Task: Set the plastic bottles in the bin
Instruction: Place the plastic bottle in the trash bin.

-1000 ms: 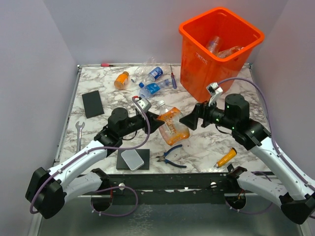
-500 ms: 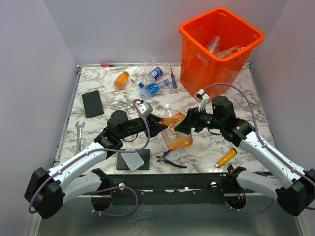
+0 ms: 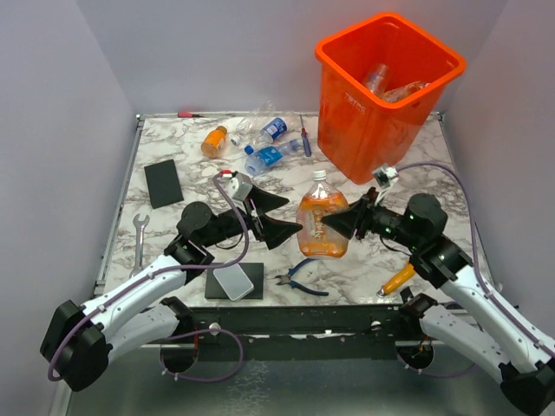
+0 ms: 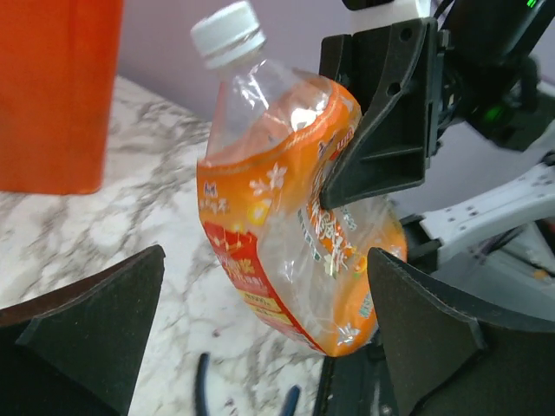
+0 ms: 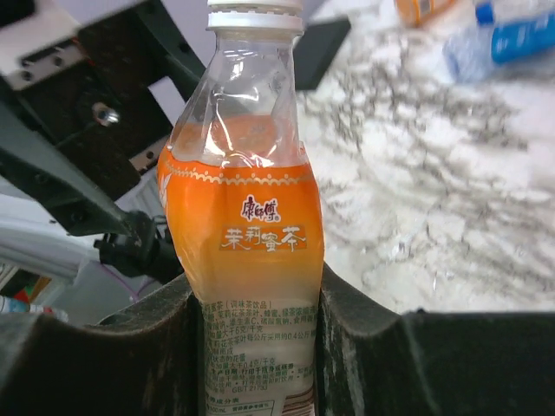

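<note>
A crushed bottle with an orange label and white cap hangs upright over the table's middle. My right gripper is shut on its lower body, its fingers pressing both sides of the bottle around the right gripper. My left gripper stands open just left of the bottle, its jaws wide on either side of the bottle without touching it. The orange bin stands at the back right with clear bottles inside. An orange bottle and blue-labelled bottles lie at the back.
Blue-handled pliers lie under the held bottle, an orange-handled screwdriver near the front right. A black pad and a wrench lie left. A black pad with a grey card sits by the front edge.
My left gripper let go of the orange-labelled bottle, opened wide and rose a little. My right gripper shut on the bottle, which now stands upright and sits further right.
</note>
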### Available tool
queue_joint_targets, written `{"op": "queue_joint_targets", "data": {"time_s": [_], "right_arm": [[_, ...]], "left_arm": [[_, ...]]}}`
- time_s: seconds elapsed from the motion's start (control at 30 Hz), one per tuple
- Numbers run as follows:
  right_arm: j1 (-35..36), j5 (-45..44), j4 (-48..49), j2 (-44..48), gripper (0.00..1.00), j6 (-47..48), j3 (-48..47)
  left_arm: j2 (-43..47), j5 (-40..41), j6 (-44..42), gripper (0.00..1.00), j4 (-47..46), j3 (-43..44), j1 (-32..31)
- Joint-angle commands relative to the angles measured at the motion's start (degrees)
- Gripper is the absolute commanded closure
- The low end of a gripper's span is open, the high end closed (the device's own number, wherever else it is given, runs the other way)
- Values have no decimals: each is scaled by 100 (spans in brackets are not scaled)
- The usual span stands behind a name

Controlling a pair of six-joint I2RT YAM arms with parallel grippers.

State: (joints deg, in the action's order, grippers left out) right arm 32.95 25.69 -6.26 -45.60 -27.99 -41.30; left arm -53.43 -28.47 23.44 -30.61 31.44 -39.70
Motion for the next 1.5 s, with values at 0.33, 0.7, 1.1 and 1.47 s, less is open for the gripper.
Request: {"op": "queue_joint_targets", "data": {"time_s": [0.33,0.7,1.1,1.47], "right_arm": [[0,-268,2987,1013,71,-648,979],[6,289,3673,591,71,-1042,931],[-3,-118,733,911,7,-97,-490],[5,-1341,-1574,-175,9,617,-2820]], "left_arm": [[-1597,-1677,4057,1,-5074,-135,-31],[-2268,-1815,4295,27,-5385,5,-347],[-1536,-1497,2229,83,-2776,54,-326],[116,1511,-1890,89,778,44,-535]]}}
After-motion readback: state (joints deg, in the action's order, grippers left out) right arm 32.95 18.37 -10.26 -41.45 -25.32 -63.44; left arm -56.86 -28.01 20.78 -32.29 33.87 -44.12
